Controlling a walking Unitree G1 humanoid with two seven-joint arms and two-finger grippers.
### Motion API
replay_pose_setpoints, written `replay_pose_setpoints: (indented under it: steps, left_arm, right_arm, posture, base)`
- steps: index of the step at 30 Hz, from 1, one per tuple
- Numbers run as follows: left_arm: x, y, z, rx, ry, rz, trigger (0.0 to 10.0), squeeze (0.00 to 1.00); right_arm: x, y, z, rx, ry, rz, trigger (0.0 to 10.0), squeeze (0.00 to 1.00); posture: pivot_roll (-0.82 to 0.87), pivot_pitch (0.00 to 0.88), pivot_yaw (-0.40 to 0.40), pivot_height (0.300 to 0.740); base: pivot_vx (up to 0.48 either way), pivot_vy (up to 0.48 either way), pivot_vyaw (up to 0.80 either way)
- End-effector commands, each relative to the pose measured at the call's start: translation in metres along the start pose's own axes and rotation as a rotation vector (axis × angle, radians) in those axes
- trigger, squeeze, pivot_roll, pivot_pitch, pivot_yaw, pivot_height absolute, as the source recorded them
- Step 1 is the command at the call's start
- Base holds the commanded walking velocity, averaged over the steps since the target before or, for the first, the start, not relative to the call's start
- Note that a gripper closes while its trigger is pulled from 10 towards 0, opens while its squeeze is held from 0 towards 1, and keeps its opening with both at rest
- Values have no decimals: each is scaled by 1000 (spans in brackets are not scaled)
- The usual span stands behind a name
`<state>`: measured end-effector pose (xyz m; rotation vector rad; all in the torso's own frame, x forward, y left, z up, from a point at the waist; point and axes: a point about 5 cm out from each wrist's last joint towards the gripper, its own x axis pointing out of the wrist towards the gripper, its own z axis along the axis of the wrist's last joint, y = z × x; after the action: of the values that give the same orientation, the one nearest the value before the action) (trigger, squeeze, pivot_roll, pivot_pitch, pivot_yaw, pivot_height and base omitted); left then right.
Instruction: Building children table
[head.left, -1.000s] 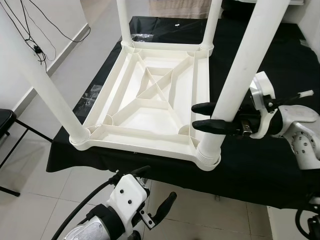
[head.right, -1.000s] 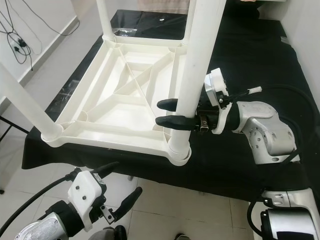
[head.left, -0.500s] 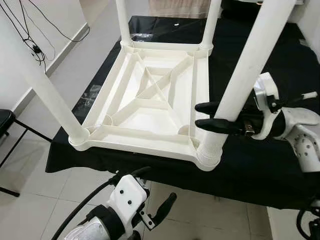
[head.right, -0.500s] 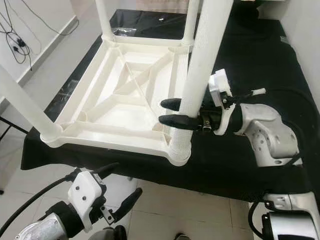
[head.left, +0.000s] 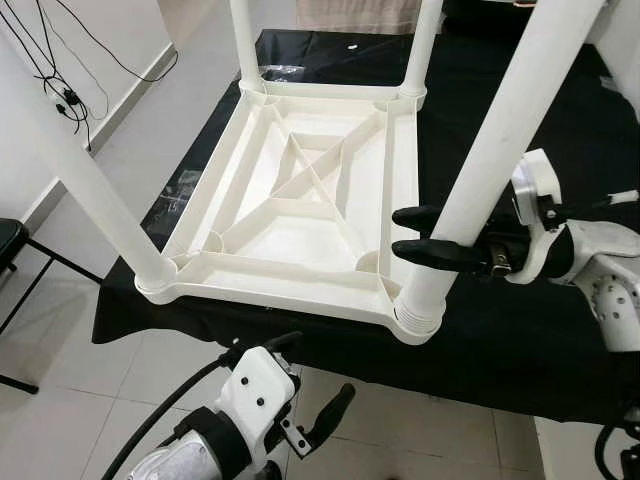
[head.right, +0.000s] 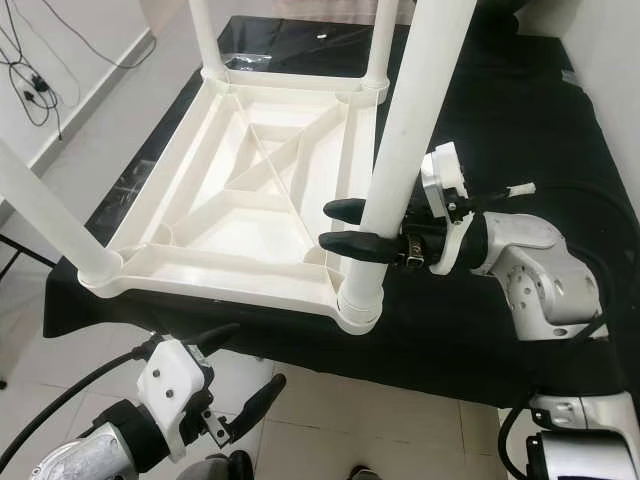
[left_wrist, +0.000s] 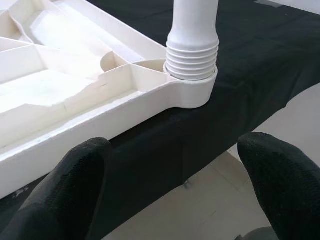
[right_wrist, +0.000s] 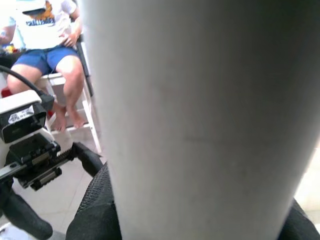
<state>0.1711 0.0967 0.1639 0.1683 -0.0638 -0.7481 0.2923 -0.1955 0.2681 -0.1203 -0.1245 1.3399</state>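
You face a black-covered platform (head.left: 520, 330) above a pale tiled floor (head.left: 60, 400). On it lies an upturned white plastic children's table (head.left: 290, 210), legs up.

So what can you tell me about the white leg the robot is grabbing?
The leg is a long, round, smooth white tube that looks like plastic. It stands a bit tilted in the near right corner socket of the upside-down table, which lies on a black cloth. Its bottom end has ribbed rings just above the socket. The right pincer is shut on it low down, one black finger on each side. Its top runs out of the picture.
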Motion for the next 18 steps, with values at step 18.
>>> replay_pose_setpoints:
  steps: [18]
  left_arm:
    - [0, -3, -1, 0, 8, -16, 10000, 0]
  right_arm:
    - [19, 29, -15, -35, 102, 92, 10000, 0]
  posture:
    - [69, 256, 17, 740]
  base:
    - [0, 0, 0]
